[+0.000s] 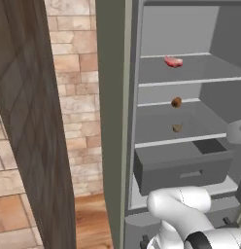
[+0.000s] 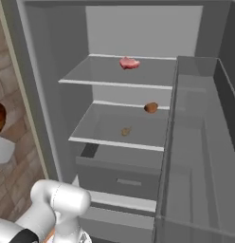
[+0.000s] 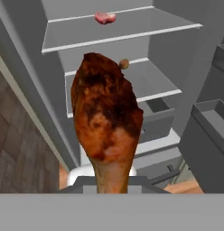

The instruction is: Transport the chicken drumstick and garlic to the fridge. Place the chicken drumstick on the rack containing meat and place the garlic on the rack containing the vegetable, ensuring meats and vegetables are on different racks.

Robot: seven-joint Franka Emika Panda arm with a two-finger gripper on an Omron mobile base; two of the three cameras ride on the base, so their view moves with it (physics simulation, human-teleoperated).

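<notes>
The chicken drumstick (image 3: 107,122) fills the middle of the hand view, orange-brown, thick end up and bone end down at my gripper, which is shut on it; the fingertips are hidden behind it. The fridge (image 1: 117,121) stands open ahead. The pink meat (image 1: 174,62) (image 2: 129,63) (image 3: 105,17) lies on the uppermost rack (image 2: 114,84). On the shelf below (image 2: 114,142) sit the dark-brown round vegetable (image 1: 176,102) (image 2: 150,107) (image 3: 124,64) at the back and the pale tan garlic (image 1: 177,128) (image 2: 125,131) nearer the front. The right base view shows the gripper at its left edge.
A dark grey drawer (image 1: 180,170) (image 2: 124,178) sits partly pulled out under the shelves. The open fridge door with its bins (image 2: 195,166) walls the right side. A dark wood panel (image 1: 25,146) and a brick wall (image 1: 74,97) stand to the left.
</notes>
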